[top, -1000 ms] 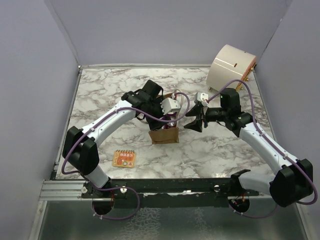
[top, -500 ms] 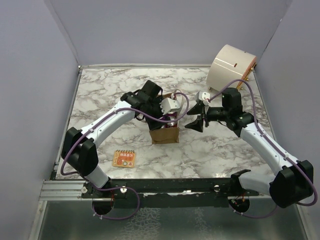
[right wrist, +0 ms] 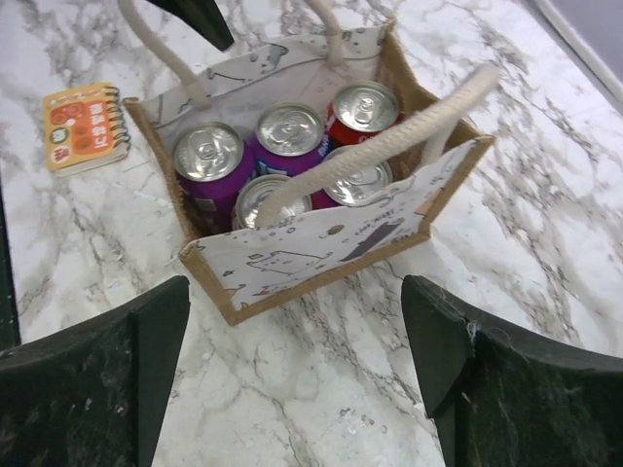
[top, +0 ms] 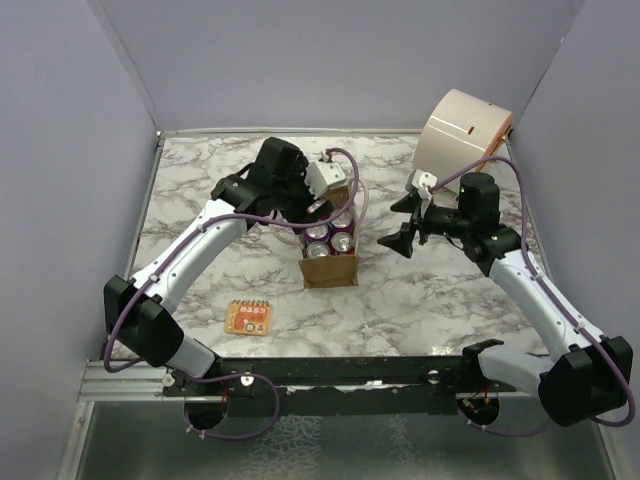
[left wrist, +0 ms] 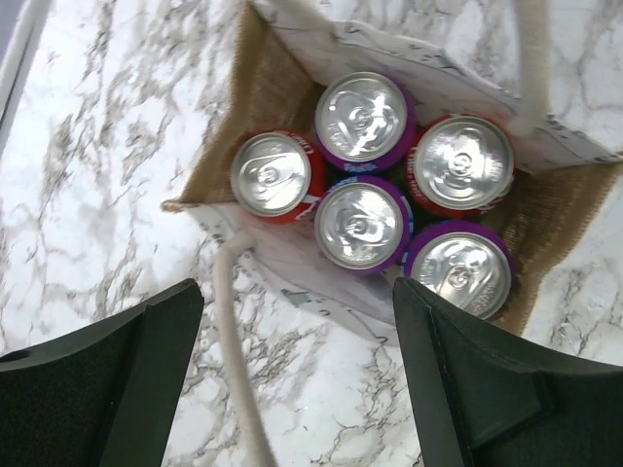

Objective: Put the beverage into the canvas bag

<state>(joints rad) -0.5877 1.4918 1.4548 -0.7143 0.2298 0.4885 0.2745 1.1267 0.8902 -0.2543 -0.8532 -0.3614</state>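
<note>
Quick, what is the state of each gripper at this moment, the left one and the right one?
Left gripper: open, holding nothing, above the bag of cans.
Right gripper: open, holding nothing.

The marble desk [top: 200,170] carries the bag [top: 329,269] at centre, a notepad [top: 248,317] near-left, and a drum [top: 461,135] far-right.

Marble table [top: 220,175], plain grey walls [top: 330,60]
</note>
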